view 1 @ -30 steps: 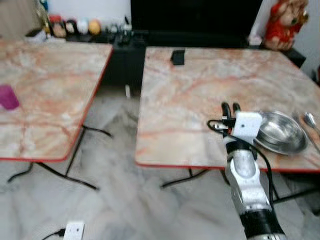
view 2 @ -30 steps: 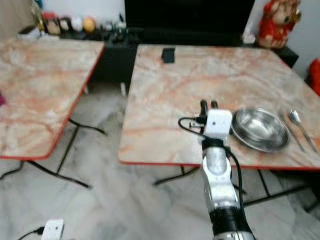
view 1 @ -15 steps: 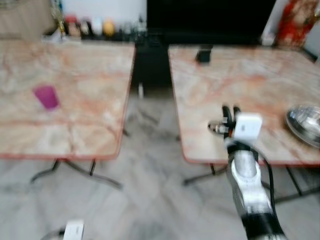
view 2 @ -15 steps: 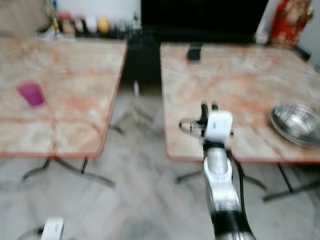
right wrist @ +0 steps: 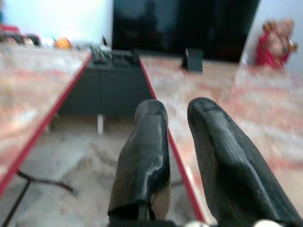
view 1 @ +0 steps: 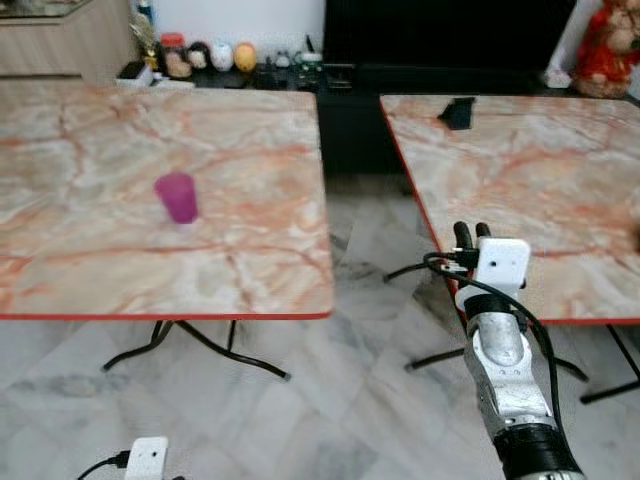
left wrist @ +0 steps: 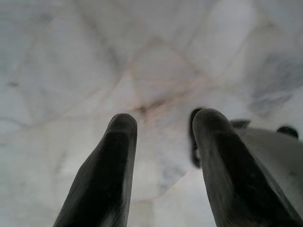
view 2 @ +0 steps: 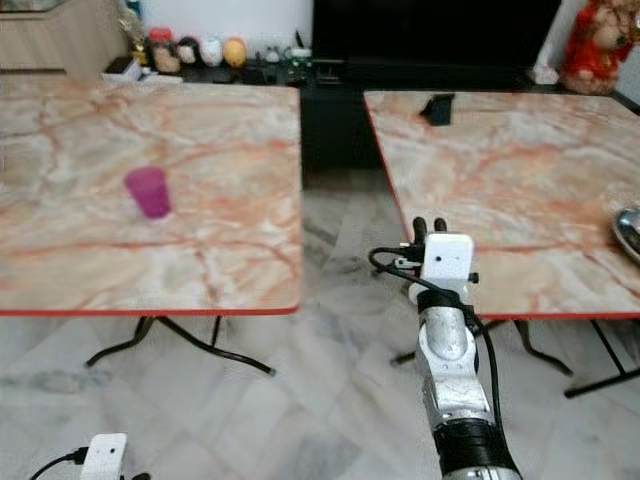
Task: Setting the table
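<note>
Two black fingers of the right gripper [view 1: 469,231] stand slightly parted and hold nothing, raised at the near left edge of the right table [view 1: 540,180].
The left gripper [left wrist: 163,127] hangs over the marble floor [left wrist: 71,61], its fingers apart and holding nothing. A purple cup [view 1: 178,197] stands upright mid-way across the left table [view 1: 90,250], well apart from both grippers.

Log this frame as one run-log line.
right pincer: raised over right table's left edge, empty | left pincer: idle above floor, open | purple cup: upright on left table | steel bowl: right table edge
</note>
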